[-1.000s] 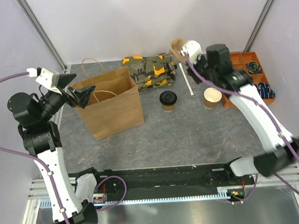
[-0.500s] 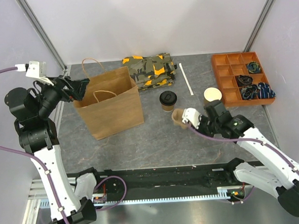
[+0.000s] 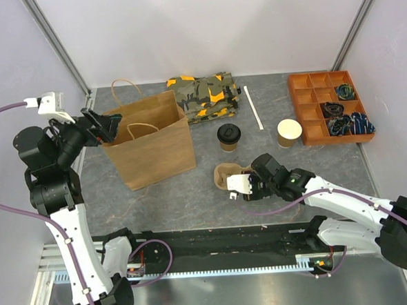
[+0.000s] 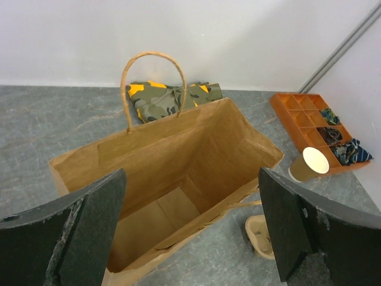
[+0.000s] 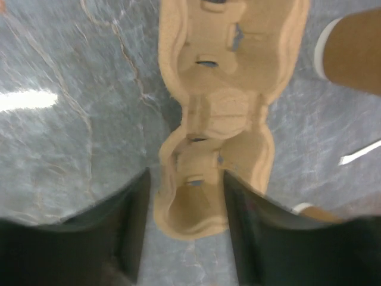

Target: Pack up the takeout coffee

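The takeout coffee [image 3: 228,136], a small brown cup with a black lid, stands mid-table to the right of the open paper bag [image 3: 151,145]. Neither gripper touches it. My left gripper [image 3: 109,127] hangs wide open over the bag's left rim. In its wrist view the gripper [image 4: 190,233] looks down into the bag [image 4: 178,173], which holds nothing. My right gripper [image 3: 241,185] is low at the front middle. Its jaws [image 5: 184,238] stand apart astride the near end of the pulp carrier tray [image 5: 220,119], which lies on the table [image 3: 227,173].
A lidless brown cup [image 3: 289,132] stands right of the coffee. An orange compartment tray [image 3: 328,107] with small items sits at the back right. A folded camouflage cloth [image 3: 203,97] and a white straw [image 3: 254,108] lie behind the bag.
My right arm swung from the back of the table down to the front middle with the carrier tray, set it on the table and opened its jaws. My left gripper shifted slightly at the bag.
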